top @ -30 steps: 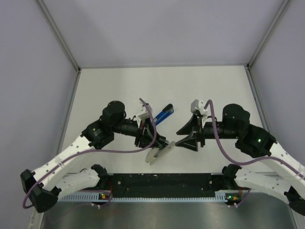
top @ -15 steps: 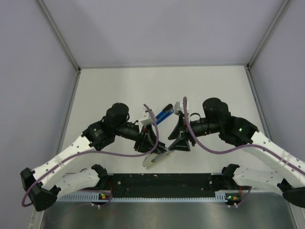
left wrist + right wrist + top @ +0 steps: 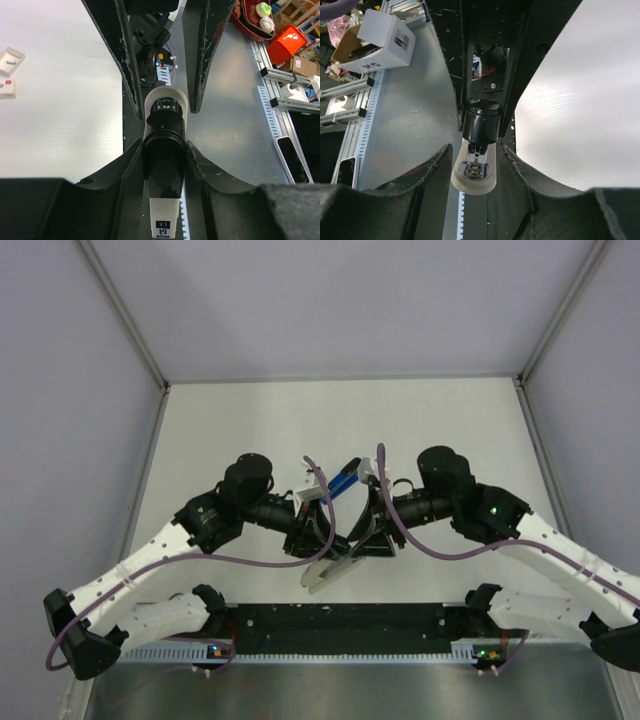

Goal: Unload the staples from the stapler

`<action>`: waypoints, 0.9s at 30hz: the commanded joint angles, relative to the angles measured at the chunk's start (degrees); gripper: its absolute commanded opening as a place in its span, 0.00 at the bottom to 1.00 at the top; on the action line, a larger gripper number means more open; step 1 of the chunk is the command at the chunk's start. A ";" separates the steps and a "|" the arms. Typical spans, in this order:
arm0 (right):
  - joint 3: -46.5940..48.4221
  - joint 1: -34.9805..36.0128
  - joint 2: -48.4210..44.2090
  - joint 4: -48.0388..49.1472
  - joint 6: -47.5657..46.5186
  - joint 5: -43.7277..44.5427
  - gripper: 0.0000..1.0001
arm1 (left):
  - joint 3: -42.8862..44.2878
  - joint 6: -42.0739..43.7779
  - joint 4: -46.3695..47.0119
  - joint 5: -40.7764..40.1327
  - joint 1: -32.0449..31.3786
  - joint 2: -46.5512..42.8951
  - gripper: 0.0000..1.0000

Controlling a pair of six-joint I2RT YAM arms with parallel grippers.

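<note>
My left gripper (image 3: 320, 538) is shut on a stapler with a black top and cream base (image 3: 330, 573) and holds it off the table. In the left wrist view (image 3: 164, 145) my fingers press both sides of its black body (image 3: 164, 165). My right gripper (image 3: 366, 538) is open. Its fingers flank the stapler's front end, where the black head (image 3: 480, 122) and metal anvil plate (image 3: 474, 170) show between them (image 3: 476, 147). A slim bright-blue stapler (image 3: 343, 478) with a black end lies just behind both grippers. Neither gripper holds it.
The black rail (image 3: 340, 620) and both arm bases run along the near edge. Purple cables loop over both wrists. A small white box (image 3: 10, 57) sits on the table. The enclosure walls close the back and sides.
My right gripper has moved left from a few centimetres away until its fingers flank the held stapler's end. My left gripper shifted slightly. The blue stapler has not moved.
</note>
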 commanded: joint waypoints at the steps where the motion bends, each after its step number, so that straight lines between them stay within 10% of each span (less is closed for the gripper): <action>1: 0.18 1.93 0.59 2.85 0.01 -1.09 0.42 | 3.97 -0.15 3.61 0.43 -0.50 -0.22 0.00; 27: -11.94 4.56 -3.79 10.66 5.72 -0.21 0.15 | 5.03 -5.50 11.50 -5.01 -1.11 -2.06 0.00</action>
